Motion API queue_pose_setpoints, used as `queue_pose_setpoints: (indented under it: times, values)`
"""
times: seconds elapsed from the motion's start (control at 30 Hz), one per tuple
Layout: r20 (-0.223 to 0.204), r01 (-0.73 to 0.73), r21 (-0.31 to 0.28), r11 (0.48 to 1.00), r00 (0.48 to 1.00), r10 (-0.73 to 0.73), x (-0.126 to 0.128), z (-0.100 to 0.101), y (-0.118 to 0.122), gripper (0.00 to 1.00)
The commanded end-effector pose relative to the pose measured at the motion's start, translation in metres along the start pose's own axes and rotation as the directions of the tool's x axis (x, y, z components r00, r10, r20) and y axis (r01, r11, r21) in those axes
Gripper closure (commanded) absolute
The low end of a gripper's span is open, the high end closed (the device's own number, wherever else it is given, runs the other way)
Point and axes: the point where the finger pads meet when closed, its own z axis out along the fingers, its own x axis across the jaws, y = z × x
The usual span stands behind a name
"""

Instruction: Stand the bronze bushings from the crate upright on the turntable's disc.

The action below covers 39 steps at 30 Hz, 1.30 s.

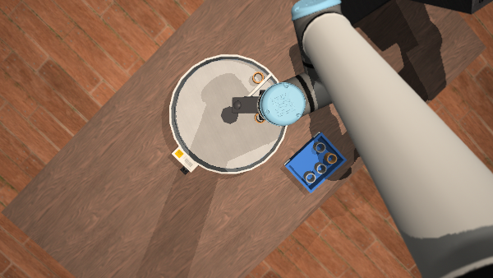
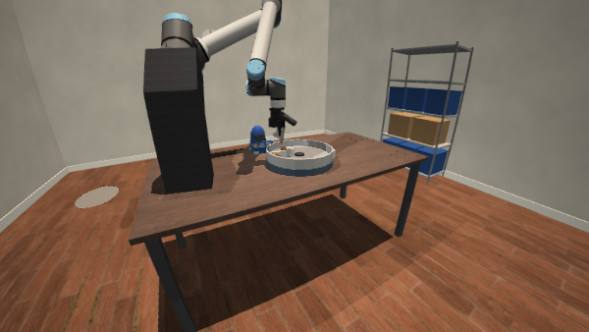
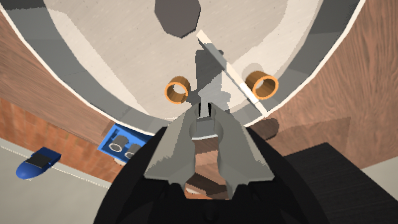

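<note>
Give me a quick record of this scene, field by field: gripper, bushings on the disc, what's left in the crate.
gripper: gripper shut, holding nothing, above the disc
bronze on disc: two, both upright on an open end, one and another either side of the divider strip
hub: hub bare
crate: blue crate on the table beside the turntable
bronze left in crate: one
steel in crate: three in view, e.g.
</note>
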Motion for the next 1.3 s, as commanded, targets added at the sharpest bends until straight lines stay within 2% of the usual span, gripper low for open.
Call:
queue_pose_setpoints:
  times: [0.0, 0.87, 1.27]
  values:
    - [0.000, 0.000, 0.001, 1.000, 1.000, 0.000, 0.000, -0.001, 0.000, 0.94]
    - [0.000, 0.000, 0.001, 1.000, 1.000, 0.000, -0.001, -0.001, 0.000, 0.95]
    - [0.001, -0.012, 0.000, 1.000, 1.000, 0.012, -0.013, -0.001, 0.017, 0.95]
